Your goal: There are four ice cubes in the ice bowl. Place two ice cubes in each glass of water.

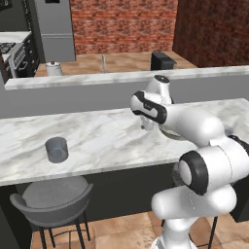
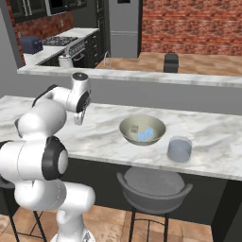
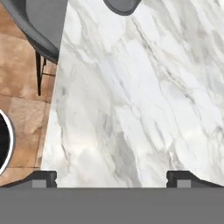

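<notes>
The ice bowl (image 2: 128, 135), wide and grey-beige, stands on the marble counter with pale-blue ice cubes (image 2: 145, 134) inside it. One glass of water (image 2: 179, 150) is just to the bowl's right, near the counter's front edge. The other glass of water (image 1: 57, 149) stands far to the left of my arm. My gripper (image 2: 79, 118) hangs open over bare counter, left of the bowl and well apart from it. The hand view has its fingertips (image 3: 43, 178) spread wide over plain marble, with nothing between them. In the left base view my arm hides the bowl.
Grey stools (image 1: 53, 199) (image 2: 153, 186) stand under the counter's front edge. A raised ledge runs behind the counter, with a white kettle (image 2: 65, 60) and a black box (image 2: 170, 62) beyond it. A dark round shape (image 3: 122, 5) sits at the top of the hand view.
</notes>
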Available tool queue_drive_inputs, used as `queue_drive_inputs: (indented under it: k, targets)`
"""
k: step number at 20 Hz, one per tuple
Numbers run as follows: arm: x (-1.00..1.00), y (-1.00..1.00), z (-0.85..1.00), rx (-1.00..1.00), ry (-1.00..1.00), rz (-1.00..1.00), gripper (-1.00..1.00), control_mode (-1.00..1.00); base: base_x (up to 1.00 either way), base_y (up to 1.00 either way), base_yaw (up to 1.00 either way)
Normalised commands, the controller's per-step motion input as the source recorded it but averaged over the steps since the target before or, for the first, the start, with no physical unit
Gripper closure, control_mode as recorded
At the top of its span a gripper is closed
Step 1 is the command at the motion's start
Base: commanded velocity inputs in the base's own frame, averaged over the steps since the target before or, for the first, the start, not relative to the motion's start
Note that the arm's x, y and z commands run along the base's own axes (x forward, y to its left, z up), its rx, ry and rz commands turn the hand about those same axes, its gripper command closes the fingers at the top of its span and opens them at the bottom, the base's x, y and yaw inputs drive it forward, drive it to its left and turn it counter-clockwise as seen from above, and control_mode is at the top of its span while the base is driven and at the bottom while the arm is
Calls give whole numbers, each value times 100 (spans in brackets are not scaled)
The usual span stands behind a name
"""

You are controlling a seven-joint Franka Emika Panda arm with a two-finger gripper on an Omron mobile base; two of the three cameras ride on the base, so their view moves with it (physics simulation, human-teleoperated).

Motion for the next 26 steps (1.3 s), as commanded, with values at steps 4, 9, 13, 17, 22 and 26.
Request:
queue_drive_inputs:
  k: [4, 9, 13, 17, 22, 26]
  targets:
    - [0, -94, 0, -11, 4, 15, -100, -100, 0, 0, 0]
    - [-1, -93, 0, -2, 1, 25, -100, -100, 0, 0, 0]
    - [0, -91, 0, 1, 0, 29, -100, -100, 0, 0, 0]
    - [0, -72, 0, 4, -7, 26, -100, -100, 0, 0, 0]
    - [8, -42, -9, 2, -7, 17, -100, -100, 0, 0, 0]
    - [24, -5, -33, 0, -1, 2, -100, -100, 0, 0, 0]
